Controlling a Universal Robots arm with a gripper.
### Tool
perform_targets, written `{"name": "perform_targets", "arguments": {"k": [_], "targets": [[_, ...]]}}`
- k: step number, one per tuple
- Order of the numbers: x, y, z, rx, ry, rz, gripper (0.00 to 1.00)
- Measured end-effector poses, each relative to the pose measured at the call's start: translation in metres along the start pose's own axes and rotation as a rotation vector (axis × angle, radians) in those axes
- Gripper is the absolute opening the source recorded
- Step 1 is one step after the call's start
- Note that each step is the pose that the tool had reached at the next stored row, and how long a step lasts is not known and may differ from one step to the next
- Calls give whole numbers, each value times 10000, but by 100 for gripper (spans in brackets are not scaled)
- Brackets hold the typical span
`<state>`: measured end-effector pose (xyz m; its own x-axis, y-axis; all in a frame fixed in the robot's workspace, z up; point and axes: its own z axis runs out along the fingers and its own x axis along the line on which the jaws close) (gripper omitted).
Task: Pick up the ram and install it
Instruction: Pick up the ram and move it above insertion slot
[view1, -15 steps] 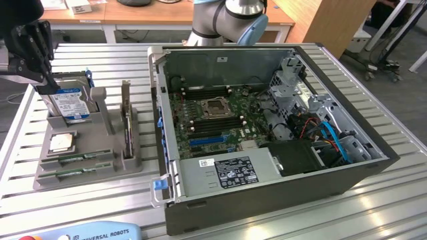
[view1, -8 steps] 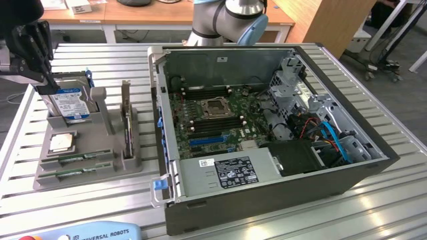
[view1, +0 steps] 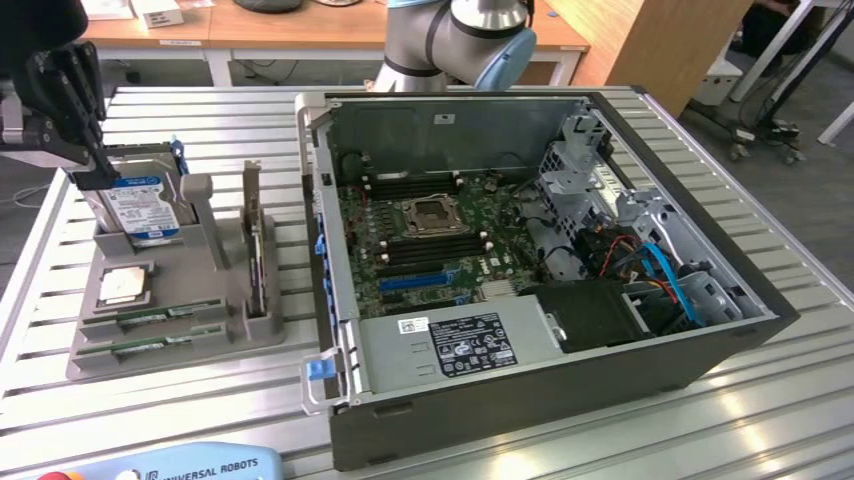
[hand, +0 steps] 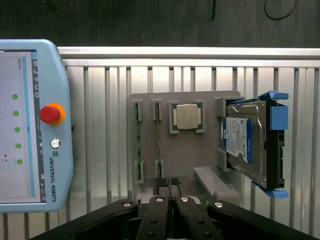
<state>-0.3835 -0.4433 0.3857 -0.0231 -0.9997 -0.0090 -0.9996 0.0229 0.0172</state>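
Note:
Two alike green sticks stand on edge in the slots of a grey fixture (hand: 185, 150); the ram is one of them, and I cannot tell which. One stick (hand: 158, 140) (view1: 150, 316) lies beside the CPU, the other (hand: 137, 142) (view1: 147, 345) one slot further out. My gripper (hand: 170, 182) (view1: 96, 178) hangs well above the fixture, over its middle, with the fingers shut and nothing between them. The open PC case (view1: 747, 330) with its motherboard (view1: 414, 250) lies to the exterior view's right of the fixture.
The fixture also holds a silver hard drive with a blue label (hand: 245, 142) (view1: 140, 205), a CPU (hand: 186, 117) (view1: 123, 287) and an upright card (view1: 251, 240). A blue teach pendant (hand: 30, 125) (view1: 174, 465) lies on the slatted metal table (view1: 747, 420) by the fixture.

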Motion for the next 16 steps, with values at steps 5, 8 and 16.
{"name": "perform_targets", "arguments": {"k": [5,8,16], "targets": [[0,0,5,0,1,-114,10],[0,0,9,-2,3,-208,10],[0,0,13,-1,-3,-306,10]]}}
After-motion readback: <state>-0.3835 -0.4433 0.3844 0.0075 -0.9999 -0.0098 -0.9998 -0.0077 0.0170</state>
